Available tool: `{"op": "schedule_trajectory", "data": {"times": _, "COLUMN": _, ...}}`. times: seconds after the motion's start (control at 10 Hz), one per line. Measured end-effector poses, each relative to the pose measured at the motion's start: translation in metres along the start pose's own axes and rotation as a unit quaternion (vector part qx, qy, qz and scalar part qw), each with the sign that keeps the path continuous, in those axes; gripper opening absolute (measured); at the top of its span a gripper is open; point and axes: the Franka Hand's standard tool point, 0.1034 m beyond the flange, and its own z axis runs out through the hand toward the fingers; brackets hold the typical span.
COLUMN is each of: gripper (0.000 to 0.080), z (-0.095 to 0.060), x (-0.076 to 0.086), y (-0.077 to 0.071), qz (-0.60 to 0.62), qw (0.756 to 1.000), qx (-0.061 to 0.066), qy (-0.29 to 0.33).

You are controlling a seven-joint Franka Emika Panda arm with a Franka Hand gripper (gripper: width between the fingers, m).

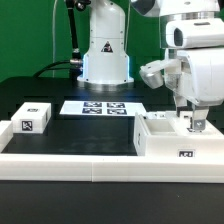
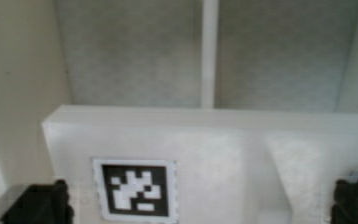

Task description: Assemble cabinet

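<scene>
The large white plastic square box with black-and-white marker tags point(image 1: 160, 146) point(image 2: 211, 150) rests open side up on the black surface point(image 1: 90, 135), at the exterior view's right. The two-finger gripper point(image 1: 192, 122) point(image 2: 194, 208) hangs directly over it. The fingers point(image 2: 43, 205) stand apart, with the box straight ahead between them; contact cannot be told. The tagged wall runs from finger to finger, so its long axis probably lies along the closing line, not across it
</scene>
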Motion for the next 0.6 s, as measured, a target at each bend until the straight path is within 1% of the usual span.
{"op": "schedule_trajectory", "data": {"times": 0.1, "gripper": 0.0754, "z": 0.0, "x": 0.0, "y": 0.0, "qz": 0.0, "qw": 1.0, "qx": 0.0, "qy": 0.0}}
{"op": "schedule_trajectory", "data": {"times": 0.2, "gripper": 0.0792, "z": -0.002, "x": 0.0, "y": -0.001, "qz": 0.001, "qw": 1.0, "qx": 0.0, "qy": -0.001}}
{"op": "schedule_trajectory", "data": {"times": 0.4, "gripper": 0.0797, "z": -0.018, "x": -0.001, "y": -0.008, "qz": -0.002, "qw": 1.0, "qx": -0.004, "qy": -0.007}}
{"op": "schedule_trajectory", "data": {"times": 0.6, "gripper": 0.0797, "z": -0.03, "x": 0.0, "y": -0.007, "qz": 0.003, "qw": 1.0, "qx": -0.01, "qy": -0.011}}
